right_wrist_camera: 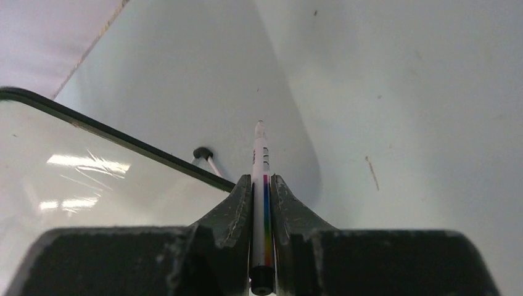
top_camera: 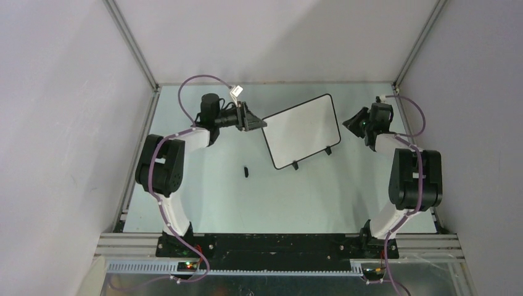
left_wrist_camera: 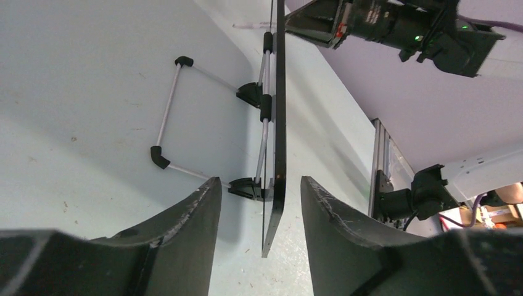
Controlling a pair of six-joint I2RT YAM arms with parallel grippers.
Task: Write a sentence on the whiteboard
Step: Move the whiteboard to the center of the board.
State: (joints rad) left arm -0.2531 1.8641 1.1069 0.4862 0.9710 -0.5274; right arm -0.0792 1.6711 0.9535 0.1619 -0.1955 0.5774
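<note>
Marker in right hand; left hand straddles whiteboard, seemingly apart.

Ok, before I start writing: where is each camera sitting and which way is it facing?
Top external: above and behind the bases, looking down on the table; both arms show, the whiteboard between them.
Left wrist: on the left arm, looking along the left gripper at the whiteboard edge-on between its open fingers; the right arm shows beyond.
Right wrist: looking along the right gripper, shut on a marker, toward the table.
Shared: the whiteboard appears in all three.
</note>
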